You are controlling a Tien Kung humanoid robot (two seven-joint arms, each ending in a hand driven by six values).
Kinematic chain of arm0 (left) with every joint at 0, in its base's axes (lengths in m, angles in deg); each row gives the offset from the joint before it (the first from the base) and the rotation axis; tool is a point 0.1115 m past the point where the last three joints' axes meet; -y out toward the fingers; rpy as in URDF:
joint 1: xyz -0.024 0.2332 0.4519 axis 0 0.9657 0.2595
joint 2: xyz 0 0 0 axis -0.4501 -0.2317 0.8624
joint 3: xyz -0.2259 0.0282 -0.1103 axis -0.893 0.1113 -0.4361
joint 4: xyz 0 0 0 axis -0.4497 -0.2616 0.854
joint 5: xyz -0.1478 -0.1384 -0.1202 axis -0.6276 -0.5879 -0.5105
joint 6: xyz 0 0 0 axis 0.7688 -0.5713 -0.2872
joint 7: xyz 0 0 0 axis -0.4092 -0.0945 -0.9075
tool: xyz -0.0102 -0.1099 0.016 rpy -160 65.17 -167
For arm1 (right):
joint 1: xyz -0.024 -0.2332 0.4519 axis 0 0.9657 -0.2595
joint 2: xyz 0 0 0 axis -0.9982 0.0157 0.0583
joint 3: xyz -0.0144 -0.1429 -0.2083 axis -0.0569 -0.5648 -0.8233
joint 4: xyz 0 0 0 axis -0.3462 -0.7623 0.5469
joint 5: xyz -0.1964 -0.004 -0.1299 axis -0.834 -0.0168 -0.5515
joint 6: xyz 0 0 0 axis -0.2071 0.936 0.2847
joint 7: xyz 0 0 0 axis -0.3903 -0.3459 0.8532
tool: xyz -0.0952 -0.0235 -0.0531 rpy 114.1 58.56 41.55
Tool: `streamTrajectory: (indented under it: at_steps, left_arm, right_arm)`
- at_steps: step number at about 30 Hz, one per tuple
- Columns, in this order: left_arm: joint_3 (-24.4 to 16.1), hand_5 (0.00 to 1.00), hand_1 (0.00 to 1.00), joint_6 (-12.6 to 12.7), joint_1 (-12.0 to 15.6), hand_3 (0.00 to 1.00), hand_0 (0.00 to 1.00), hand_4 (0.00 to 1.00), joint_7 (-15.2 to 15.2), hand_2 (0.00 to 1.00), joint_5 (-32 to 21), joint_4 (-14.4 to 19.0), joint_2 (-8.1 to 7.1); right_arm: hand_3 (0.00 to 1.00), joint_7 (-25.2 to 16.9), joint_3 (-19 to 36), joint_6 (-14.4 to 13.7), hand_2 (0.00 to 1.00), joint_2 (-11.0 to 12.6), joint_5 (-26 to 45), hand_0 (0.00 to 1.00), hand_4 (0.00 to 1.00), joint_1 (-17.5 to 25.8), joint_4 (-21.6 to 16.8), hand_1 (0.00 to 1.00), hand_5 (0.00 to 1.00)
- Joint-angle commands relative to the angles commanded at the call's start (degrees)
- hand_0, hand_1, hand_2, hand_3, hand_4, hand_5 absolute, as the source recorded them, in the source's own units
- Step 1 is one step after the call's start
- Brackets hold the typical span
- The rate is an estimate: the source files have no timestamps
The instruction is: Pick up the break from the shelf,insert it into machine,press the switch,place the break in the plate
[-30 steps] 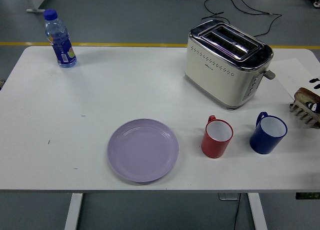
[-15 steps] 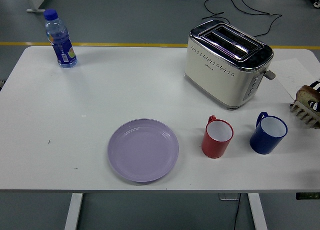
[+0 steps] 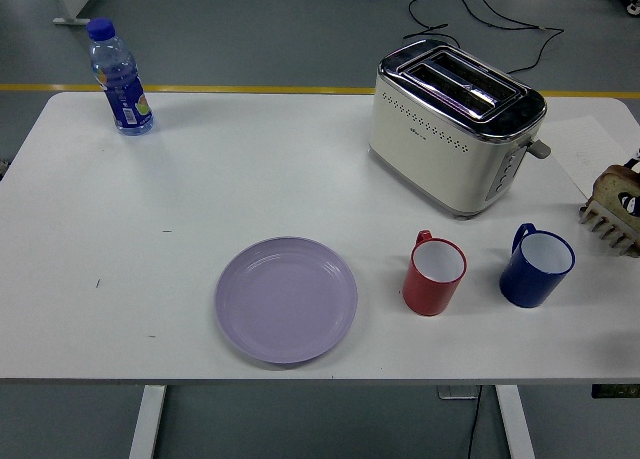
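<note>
bread grasp under way at the right edge

you have the rack (image 3: 608, 224) at the table's (image 3: 200, 179) far right edge, partly cut off by the frame. the bread slice (image 3: 614, 188) stands in it, brown crust showing. over the last second the slice has shifted up and toward the frame edge, and the dark bits of the right hand (image 3: 632, 201) around it have changed place. read that as the hand working the slice loose, likely the first step of the task.

you cannot tell the hand's state: only a few black fragments show beside the slice, too little to say whether the fingers close on it. left hand not in view.

the toaster (image 3: 455, 124) sits near, up-left of the rack, both slots empty and its lever (image 3: 540, 149) up. purple plate (image 3: 286, 299) bare, well apart to the left. red mug (image 3: 435, 273) and blue mug (image 3: 537, 266) stand between plate and rack; mind them on the carry across. water bottle (image 3: 118, 76) far left, out of the way.
</note>
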Motion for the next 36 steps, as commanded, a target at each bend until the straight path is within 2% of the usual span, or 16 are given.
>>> streamTrajectory:
  at_steps: [1, 6, 7, 8, 18, 19, 22, 24, 25, 32, 36]
  left_arm:
    - [-0.02, 0.998, 0.742, 0.00, -0.01, 0.768, 0.728, 0.533, 0.01, 0.793, 0.03, 0.00, -0.01]
    - [-0.29, 0.998, 0.742, 0.00, -0.05, 0.768, 0.728, 0.533, 0.08, 0.793, 0.34, 0.00, -0.02]
    - [-0.30, 0.998, 0.743, 0.00, -0.04, 0.767, 0.728, 0.533, 0.08, 0.793, 0.35, 0.00, -0.02]
    - [-0.40, 0.998, 0.743, 0.01, -0.04, 0.767, 0.728, 0.533, 0.10, 0.793, 0.47, 0.00, -0.02]
    - [-1.08, 0.998, 0.742, 0.05, 0.05, 0.767, 0.728, 0.533, 0.31, 0.793, 1.50, 0.00, -0.13]
    - [-1.16, 0.998, 0.738, 0.07, 0.08, 0.765, 0.728, 0.533, 0.33, 0.792, 1.60, 0.00, -0.14]
    - [-1.57, 0.998, 0.738, 0.15, 0.11, 0.765, 0.728, 0.533, 0.41, 0.792, 2.08, 0.00, -0.13]
    - [-1.55, 0.998, 0.738, 0.16, 0.11, 0.765, 0.728, 0.533, 0.42, 0.792, 2.10, 0.00, -0.17]
    - [-1.64, 0.998, 0.737, 0.21, 0.12, 0.765, 0.725, 0.533, 0.45, 0.790, 2.19, 0.00, -0.19]
    - [-2.02, 0.998, 0.736, 0.41, 0.20, 0.765, 0.725, 0.534, 0.58, 0.788, 2.63, 0.00, -0.28]
    - [-2.53, 0.998, 0.736, 0.53, 0.59, 0.765, 0.725, 0.534, 0.73, 0.788, 3.22, 0.00, -0.24]
  right_arm:
    - [0.492, -0.03, -0.11, -0.07, 0.421, 0.04, 0.00, 0.302, 0.577, -0.11, 0.04, 0.342, 0.002]
    - [0.492, -0.15, -0.55, -0.61, 0.421, 0.48, 0.00, 0.302, 0.577, -0.55, -0.14, 0.342, 0.002]
    - [0.487, -0.18, -0.56, -0.69, 0.413, 0.56, 0.00, 0.275, 0.519, -0.58, -0.21, 0.335, 0.002]
    - [0.487, -0.34, -0.52, -0.96, 0.413, 0.80, 0.00, 0.275, 0.519, -0.65, -0.40, 0.335, 0.002]
    - [0.480, -1.39, -0.63, -3.27, 0.403, 4.13, 1.38, 0.256, 0.485, -1.67, -3.85, 0.321, 0.002]
    - [0.474, -1.38, -0.68, -3.52, 0.388, 4.51, 1.73, 0.181, 0.428, -1.86, -4.25, 0.291, 0.002]
    - [0.474, -1.26, -1.05, -4.09, 0.388, 5.68, 2.91, 0.181, 0.428, -2.85, -5.18, 0.291, 0.002]
    - [0.474, -1.13, -1.44, -4.50, 0.388, 6.48, 3.88, 0.181, 0.428, -3.65, -5.60, 0.291, 0.002]
    - [0.459, -0.89, -1.82, -4.79, 0.370, 7.11, 4.69, 0.133, 0.391, -4.42, -5.78, 0.266, 0.002]
    - [0.448, 0.71, -4.93, -4.57, 0.365, 10.08, 9.98, 0.119, 0.381, -9.32, -5.42, 0.256, 0.002]
    - [0.448, 2.31, -7.82, -2.66, 0.365, 10.92, 14.84, 0.119, 0.381, -12.62, -4.86, 0.256, 0.002]
